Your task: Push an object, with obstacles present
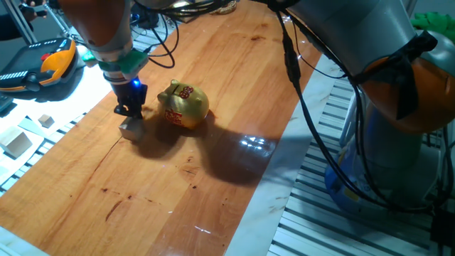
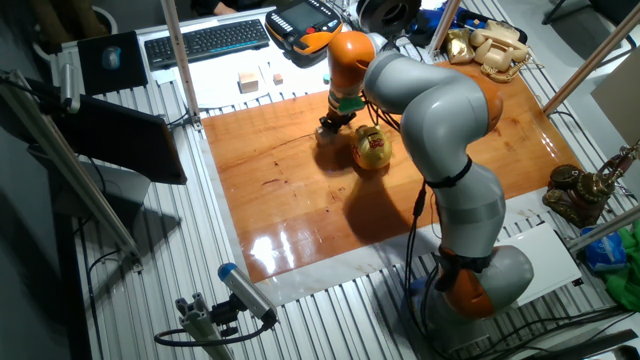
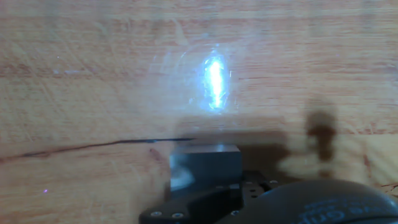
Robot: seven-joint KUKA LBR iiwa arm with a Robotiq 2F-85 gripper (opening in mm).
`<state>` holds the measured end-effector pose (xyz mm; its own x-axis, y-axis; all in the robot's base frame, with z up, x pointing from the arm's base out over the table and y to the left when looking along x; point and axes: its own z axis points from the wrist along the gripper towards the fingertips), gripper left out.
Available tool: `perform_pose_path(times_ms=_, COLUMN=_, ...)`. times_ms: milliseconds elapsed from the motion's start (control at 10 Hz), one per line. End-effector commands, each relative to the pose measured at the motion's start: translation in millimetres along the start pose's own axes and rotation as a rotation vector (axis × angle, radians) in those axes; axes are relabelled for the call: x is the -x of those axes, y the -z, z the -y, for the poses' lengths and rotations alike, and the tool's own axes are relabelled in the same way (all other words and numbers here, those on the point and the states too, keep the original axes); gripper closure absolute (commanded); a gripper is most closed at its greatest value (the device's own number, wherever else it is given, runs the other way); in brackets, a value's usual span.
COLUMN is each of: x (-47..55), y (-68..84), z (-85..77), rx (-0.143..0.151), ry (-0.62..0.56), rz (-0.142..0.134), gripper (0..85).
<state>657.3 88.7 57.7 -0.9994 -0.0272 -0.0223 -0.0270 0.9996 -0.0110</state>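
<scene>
**Gripper down on the cube, piggy bank just beside it**

We see the gripper [image 1: 129,110] low over the wooden worktop [image 1: 213,107], fingertips right at the small grey cube [image 1: 131,129]. The cube sits on the board in the half toward the keyboard-side edge, roughly midway along that edge and a little in from it. From one fixed view the dark fingers come down onto the cube's top; we cannot tell whether they are clenched on it, merely touching, or spread apart. The hand view shows only the cube [image 3: 205,163] as a grey block against the hand's black housing, fingers not distinguishable.

The golden piggy bank [image 1: 185,104] stands upright just beside the gripper, further toward the middle of the board, apart from the cube. Red markings show on its back.

Off the board, on the white surface past the keyboard-side edge: a larger pale block [image 1: 15,141] and a tiny cube [image 1: 45,120], well apart from the action.
</scene>
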Motion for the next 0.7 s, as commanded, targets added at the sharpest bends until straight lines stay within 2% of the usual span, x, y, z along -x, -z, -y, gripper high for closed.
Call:
perform_pose_path(times_ms=0, x=3.9, y=4.7, z=4.8, rx=0.007, ry=0.007, rz=0.000, gripper=85.0)
perform_pose_path(times_ms=100, x=14.3, y=15.4, z=13.3, rx=0.008, ry=0.016, rz=-0.010, gripper=85.0)
perform_pose_path(times_ms=300, x=28.3, y=28.1, z=9.9, rx=-0.011, ry=-0.003, rz=-0.007, gripper=85.0)
perform_pose_path(times_ms=400, x=31.3, y=31.2, z=2.5, rx=-0.013, ry=-0.023, rz=0.001, gripper=85.0)
perform_pose_path(times_ms=600, x=32.7, y=27.3, z=-9.7, rx=-0.014, ry=-0.052, rz=0.038, gripper=85.0)
